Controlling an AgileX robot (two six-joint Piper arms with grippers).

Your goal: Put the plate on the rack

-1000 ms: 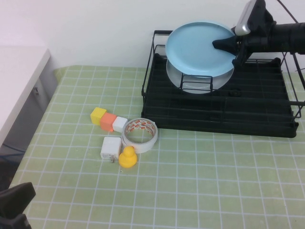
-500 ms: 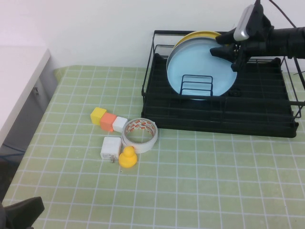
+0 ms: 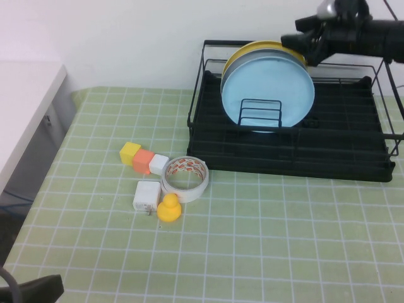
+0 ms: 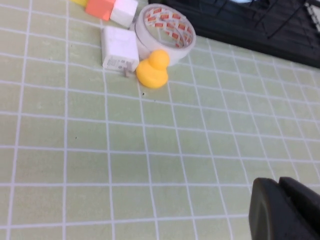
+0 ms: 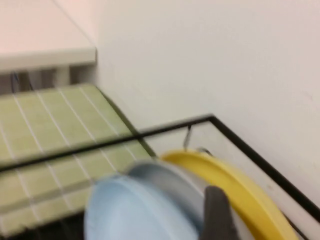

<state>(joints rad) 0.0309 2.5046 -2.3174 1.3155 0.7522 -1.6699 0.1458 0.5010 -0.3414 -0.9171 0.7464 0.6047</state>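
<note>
The light blue plate stands upright in the black wire rack, between the dividers and in front of a grey-white plate and a yellow plate. My right gripper is just above the plate's upper right rim, open, holding nothing. In the right wrist view, one of its fingers shows over the grey-white plate, with the blue plate and the yellow plate on either side. My left gripper is shut and empty, high over the mat at the near left.
On the green grid mat left of the rack lie a tape roll, a yellow duck, a white charger and yellow, orange and white blocks. A white table stands at the far left.
The blue plate went from tilted in my right gripper above the rack to standing upright in it. The right gripper let go and rose up and back.
</note>
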